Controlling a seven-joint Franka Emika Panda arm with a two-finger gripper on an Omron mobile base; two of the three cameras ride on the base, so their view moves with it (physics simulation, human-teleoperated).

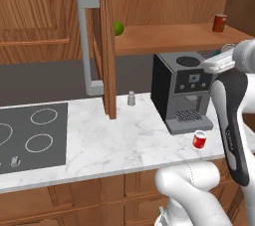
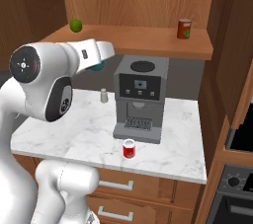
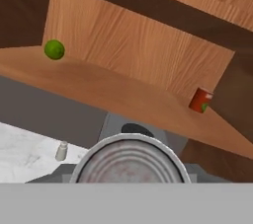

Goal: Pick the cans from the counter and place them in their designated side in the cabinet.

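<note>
White grey-veined marble forms the counter (image 2: 173,154), where the red can (image 2: 129,148) stands upright just in front of a dark coffee machine (image 2: 140,97). The gripper (image 2: 99,62) is clamped on the teal can (image 3: 129,163), raised below the open cabinet (image 2: 148,40). Its shelf carries a lime (image 2: 75,25) and a brownish-red can (image 2: 184,28), well apart.

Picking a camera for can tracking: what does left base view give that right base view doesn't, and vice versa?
Left base: the hob and the cabinet door's grey bar handle.
Right base: drawer pulls under the counter and a dark oven front at far right.
Both: the red can on the counter before the coffee machine, the shaker, the lime and brownish-red can on the cabinet shelf, a sliver of the teal can at the arm's end.
</note>
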